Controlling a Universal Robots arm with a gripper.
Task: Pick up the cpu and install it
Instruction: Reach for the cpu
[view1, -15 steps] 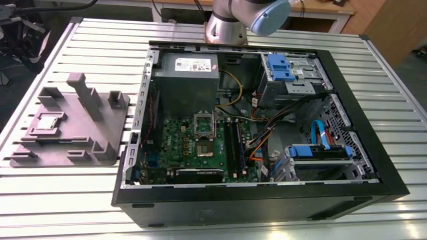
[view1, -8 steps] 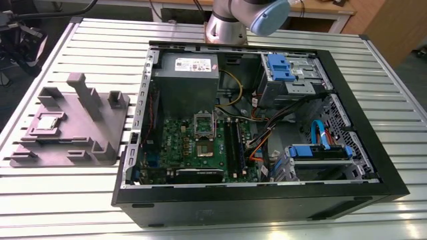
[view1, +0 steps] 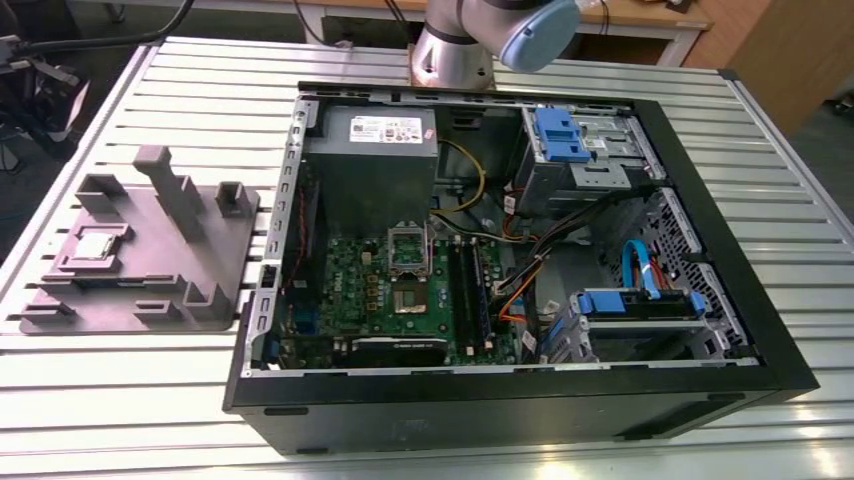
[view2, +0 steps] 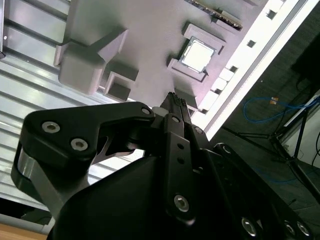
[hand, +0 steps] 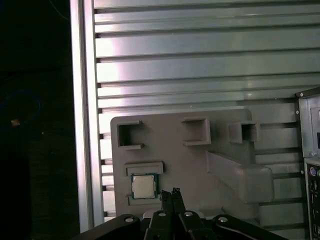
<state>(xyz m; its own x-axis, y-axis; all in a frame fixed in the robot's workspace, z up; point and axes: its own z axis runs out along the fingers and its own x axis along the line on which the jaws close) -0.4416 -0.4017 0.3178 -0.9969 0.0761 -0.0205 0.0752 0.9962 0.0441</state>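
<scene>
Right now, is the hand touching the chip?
Apart. In the second wrist view, bare grey tray shows between the hand and the chip.

Nothing here can be read. The white sticker (view1: 387, 128) on the far grey box (view1: 367, 185) in the case (view1: 507, 410) has print too tiny to tell. The cpu (view2: 198, 55) top shows no clear marks.

grey holder tray (view1: 234, 255) on slatted table (view1: 200, 80) | open black computer case (view1: 534, 410) beside it | green motherboard (view1: 367, 290) inside
</scene>
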